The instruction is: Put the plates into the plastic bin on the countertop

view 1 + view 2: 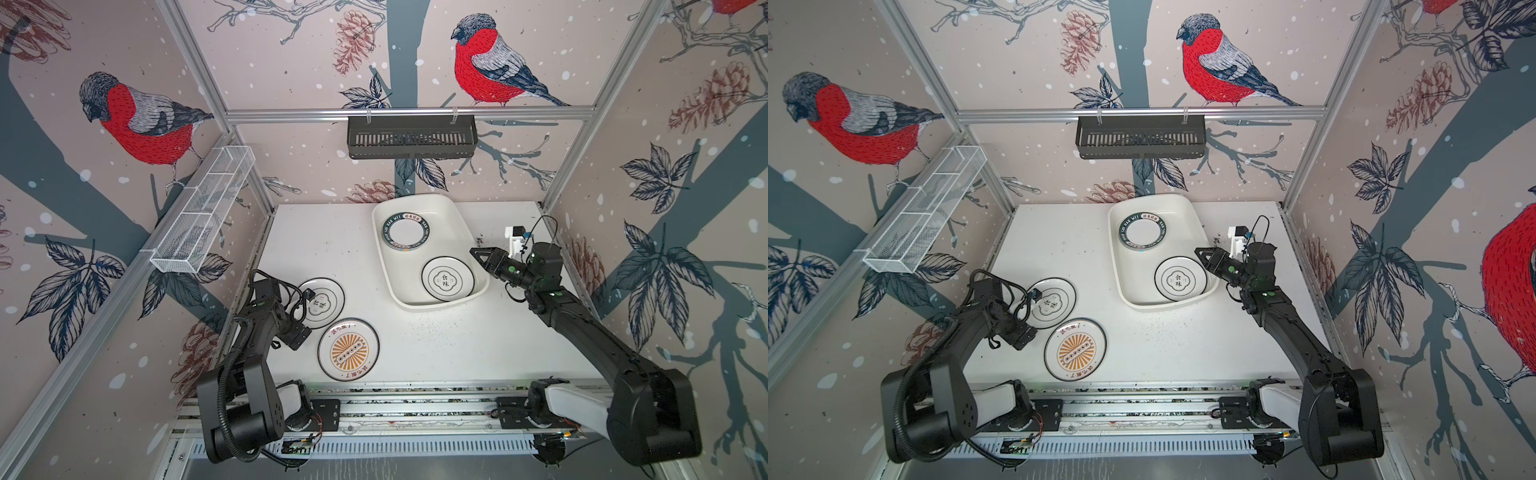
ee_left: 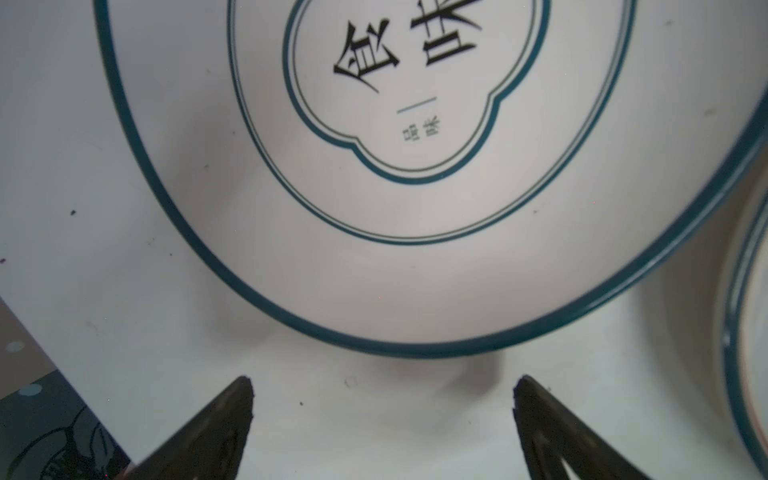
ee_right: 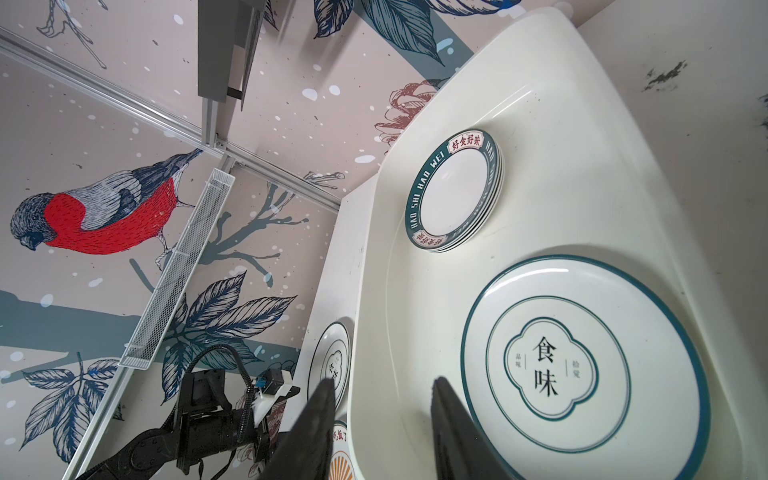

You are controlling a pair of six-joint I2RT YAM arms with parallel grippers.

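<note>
The plastic bin [image 1: 459,232] sits at the back of the countertop [image 1: 457,353]. It holds a stack of green-rimmed plates [image 1: 405,232] and a plate with black characters [image 1: 448,278]. Two more plates lie on the countertop at the left: a character plate [image 1: 322,303] and a sunburst plate [image 1: 348,350]. In the left wrist view my left gripper [image 2: 384,384] is open and empty, its tips just short of the rim of that character plate [image 2: 415,208]. My right gripper [image 3: 384,380] is open and empty over the bin's right side, beside the character plate [image 3: 582,365] inside it.
A black slatted basket [image 1: 411,137] hangs on the back rail. A white wire-mesh rack [image 1: 203,212] hangs on the left wall. Aluminium framing [image 1: 415,405] with both arm bases runs along the front edge. Patterned walls close in three sides.
</note>
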